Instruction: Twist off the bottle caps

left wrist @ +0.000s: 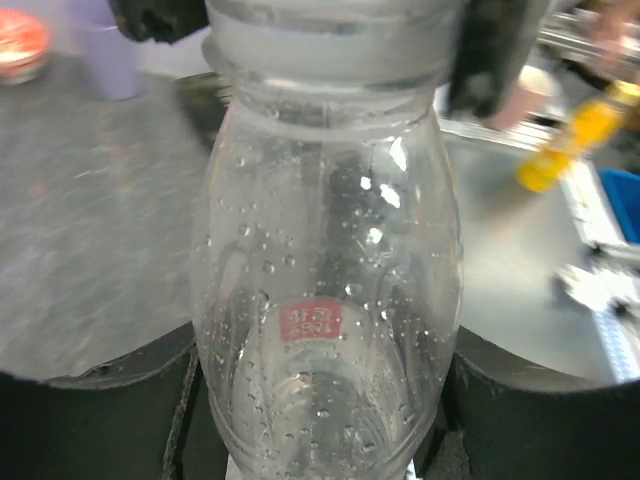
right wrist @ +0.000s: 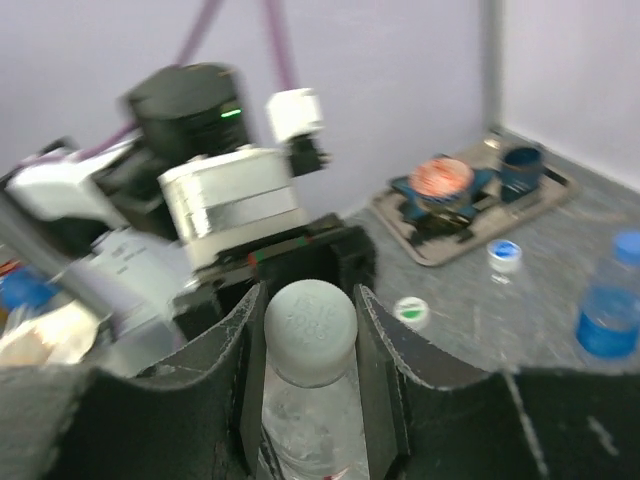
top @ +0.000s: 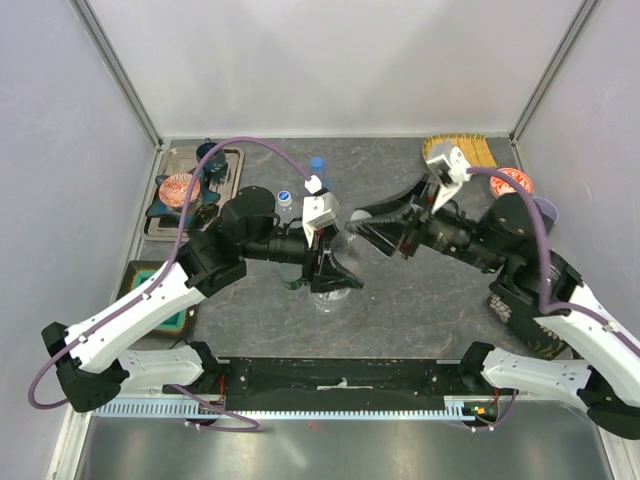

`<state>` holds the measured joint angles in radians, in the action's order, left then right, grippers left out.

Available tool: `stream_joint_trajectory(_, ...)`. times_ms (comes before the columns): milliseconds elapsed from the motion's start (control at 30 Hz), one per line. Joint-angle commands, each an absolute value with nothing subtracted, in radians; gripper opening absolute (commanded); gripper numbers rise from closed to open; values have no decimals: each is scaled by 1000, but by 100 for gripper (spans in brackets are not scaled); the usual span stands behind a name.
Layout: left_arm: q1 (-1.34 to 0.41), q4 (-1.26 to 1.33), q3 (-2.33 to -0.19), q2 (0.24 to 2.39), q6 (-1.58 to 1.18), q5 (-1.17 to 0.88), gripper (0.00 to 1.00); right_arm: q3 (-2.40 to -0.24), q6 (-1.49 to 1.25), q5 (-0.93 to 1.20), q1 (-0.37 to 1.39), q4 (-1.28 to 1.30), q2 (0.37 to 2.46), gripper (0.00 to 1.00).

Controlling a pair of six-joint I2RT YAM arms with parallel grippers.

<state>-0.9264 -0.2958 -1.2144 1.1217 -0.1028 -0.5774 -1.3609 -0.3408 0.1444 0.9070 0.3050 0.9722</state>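
Observation:
A plain clear bottle [left wrist: 325, 300], beaded with droplets and bearing a small red mark, fills the left wrist view. My left gripper [top: 332, 270] is shut on its lower body, a black finger on each side. Its grey-white cap [right wrist: 310, 330] sits between the two black fingers of my right gripper [right wrist: 310, 345], which press on it from both sides. Seen from above, the two grippers meet at the table's middle, the right gripper [top: 365, 232] reaching in from the right. A blue-labelled bottle [right wrist: 606, 300] with a blue cap stands apart on the table [top: 440, 290].
A tray [top: 190, 195] with a blue cup and a red-topped item lies at the back left. A small blue-and-white-topped piece [right wrist: 504, 254] and a green-and-white round top [right wrist: 411, 311] sit on the table. A yellow mat [top: 462, 150] and a lilac cup [top: 546, 210] are at the back right.

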Motion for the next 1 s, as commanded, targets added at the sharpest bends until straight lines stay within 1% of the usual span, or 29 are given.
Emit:
stream_joint_trajectory(0, -933, -229, -1296, 1131, -107, -1109, 43, -1330, -249, 491, 916, 241, 939, 0)
stream_joint_trajectory(167, -897, -187, -1299, 1131, -156, -1204, 40, -1325, -236, 603, 916, 270, 902, 0)
stream_joint_trajectory(200, -888, -181, -1298, 1132, -166, -1212, 39, -1319, -230, 613, 916, 276, 893, 0)
stream_joint_trajectory(500, -851, -143, -1281, 1141, -198, -1259, 36, -1310, -157, 716, 916, 399, 835, 0)
stream_joint_trajectory(667, -828, -147, -1278, 1150, -203, -1261, 33, -1318, -117, 715, 916, 471, 827, 0)
stream_joint_trajectory(800, -825, -179, -1289, 1167, -190, -1235, 26, -1335, -138, 637, 914, 476, 824, 0)
stream_joint_trajectory(867, -825, -208, -1299, 1170, -167, -1191, 23, -1359, -170, 528, 916, 471, 824, 26)
stream_joint_trajectory(900, -825, -222, -1308, 1173, -157, -1169, 23, -1368, -184, 482, 916, 466, 824, 51)
stream_joint_trajectory(933, -825, -253, -1310, 1173, -149, -1143, 23, -1379, -207, 354, 916, 460, 824, 62)
stream_joint_trajectory(967, -825, -265, -1315, 1173, -132, -1081, 23, -1408, -224, 303, 916, 456, 830, 69)
